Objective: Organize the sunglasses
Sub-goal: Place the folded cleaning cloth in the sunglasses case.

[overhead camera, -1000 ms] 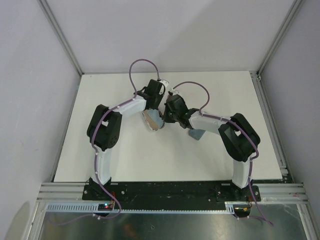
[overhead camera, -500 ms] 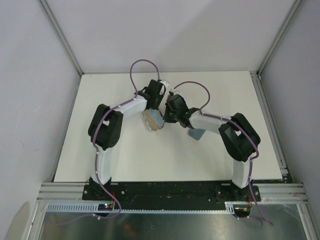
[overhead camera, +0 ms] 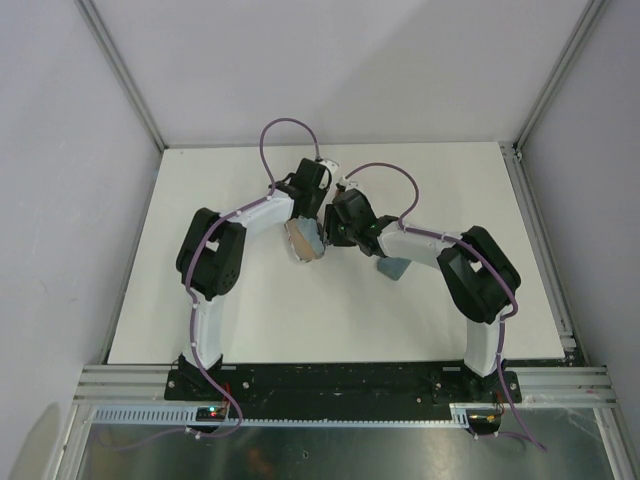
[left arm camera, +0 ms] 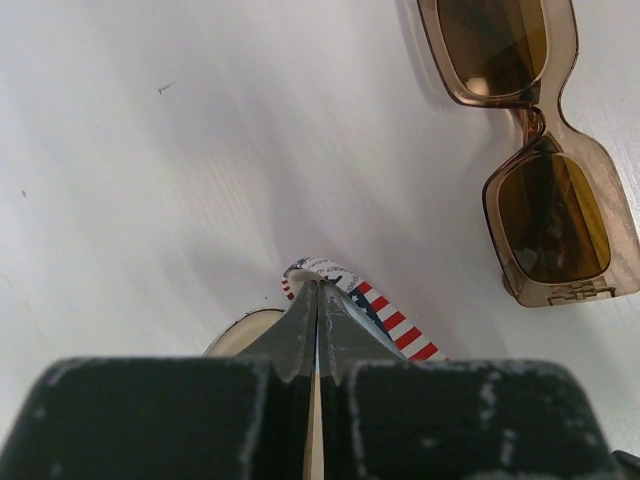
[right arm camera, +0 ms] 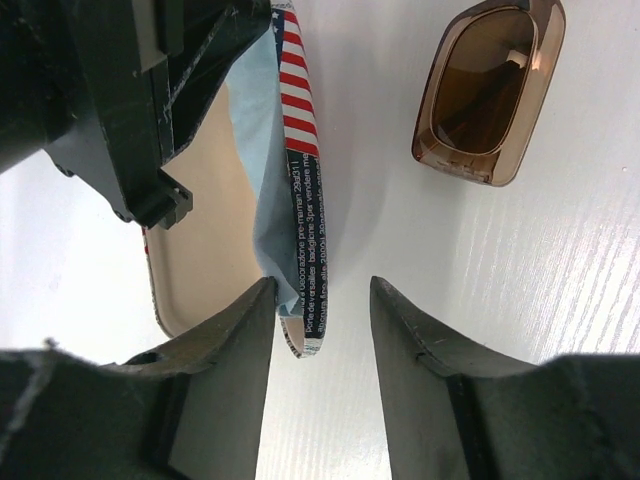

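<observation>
Left gripper [left arm camera: 317, 290] is pinched tight on the striped rim of the flag-trimmed case [left arm camera: 395, 322]; right gripper [right arm camera: 322, 290] is parted astride that same rim, gripping nothing; beyond the case and off to its right lie the amber sunglasses [right arm camera: 488, 95], apart from it, long axis running away from the case; the free right arm looks better placed to fetch them.

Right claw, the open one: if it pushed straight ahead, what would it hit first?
Probably the flag-striped, printed rim of the open pouch, just ahead of the right gripper; the brown-amber sunglasses lie off-line.
</observation>
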`<state>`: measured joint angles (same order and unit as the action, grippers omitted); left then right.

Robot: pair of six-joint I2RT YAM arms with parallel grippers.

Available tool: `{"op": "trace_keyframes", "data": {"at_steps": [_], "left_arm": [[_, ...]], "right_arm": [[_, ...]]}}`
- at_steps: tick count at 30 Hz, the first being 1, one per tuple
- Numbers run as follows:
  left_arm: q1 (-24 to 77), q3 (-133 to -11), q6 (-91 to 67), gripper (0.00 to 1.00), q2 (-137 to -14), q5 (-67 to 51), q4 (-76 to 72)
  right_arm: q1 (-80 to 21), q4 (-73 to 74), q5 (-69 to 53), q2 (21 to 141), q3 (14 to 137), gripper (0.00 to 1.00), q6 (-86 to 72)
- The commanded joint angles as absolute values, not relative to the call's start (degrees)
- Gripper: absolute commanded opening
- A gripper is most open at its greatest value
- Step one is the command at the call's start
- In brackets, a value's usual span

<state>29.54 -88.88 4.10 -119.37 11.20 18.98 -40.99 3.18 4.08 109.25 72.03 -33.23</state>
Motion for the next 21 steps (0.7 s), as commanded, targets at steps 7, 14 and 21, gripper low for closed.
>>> {"op": "trace_keyframes", "data": {"at_steps": [7, 14, 21], "left_arm": [[29.73, -92.69, 4.01, 0.01, -118.48, 10.07, 17.57], [29.94, -92.88, 4.2, 0.02, -119.01, 9.71, 17.66], [30.21, -93.13, 3.76, 0.05, -119.96, 9.62, 17.67]], "right_arm": [[-41.44, 2.75, 2.9, 109.25, 74.18, 0.4, -32.25], [-40.92, 3.66, 2.92, 110.26, 74.18, 0.24, -32.68], [-40.42, 4.57, 2.63, 110.98, 74.18, 0.21, -32.6]]}}
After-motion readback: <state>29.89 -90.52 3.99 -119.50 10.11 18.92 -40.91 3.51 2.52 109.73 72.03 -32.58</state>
